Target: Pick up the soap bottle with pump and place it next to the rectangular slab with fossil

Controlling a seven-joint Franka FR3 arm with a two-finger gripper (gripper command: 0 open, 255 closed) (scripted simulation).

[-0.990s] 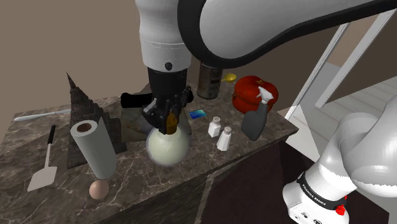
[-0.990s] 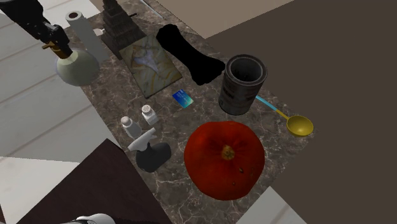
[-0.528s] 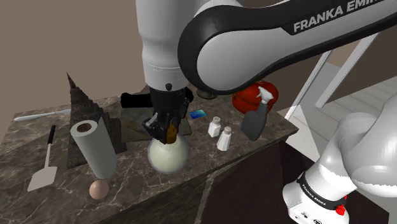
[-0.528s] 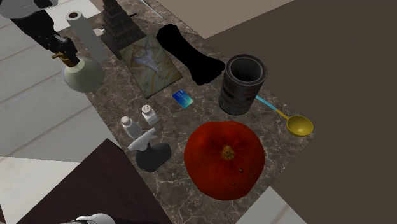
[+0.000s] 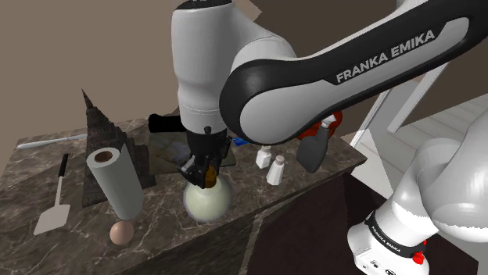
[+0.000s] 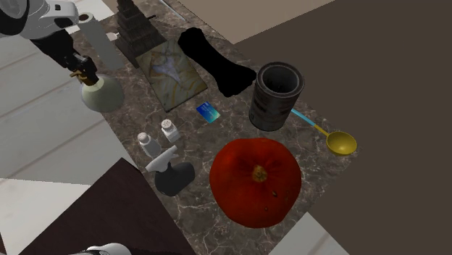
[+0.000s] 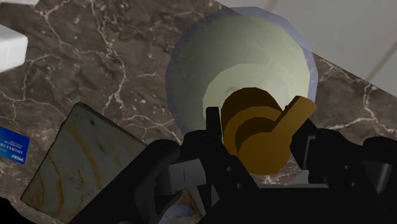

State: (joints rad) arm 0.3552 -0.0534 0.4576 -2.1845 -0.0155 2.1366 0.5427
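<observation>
Gently does it: the tool (image 7: pixel 257 143), clasping the brown pump of the pale round soap bottle (image 5: pixel 207 201), holds it at the counter's (image 5: pixel 39 176) near edge, beside the fossil slab (image 6: pixel 172 72). A slow, upright set-down before release looks wisest.

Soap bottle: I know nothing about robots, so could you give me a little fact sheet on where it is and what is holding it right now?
Object: round pale soap bottle with a brown pump
Held by: black jaws shut on the pump neck
Posture: upright, hanging below the jaws
Place: near the marble counter's edge
Nearest things: fossil slab beside it, not touching; paper towel roll on its other side
Resting or lifted: cannot tell
</observation>
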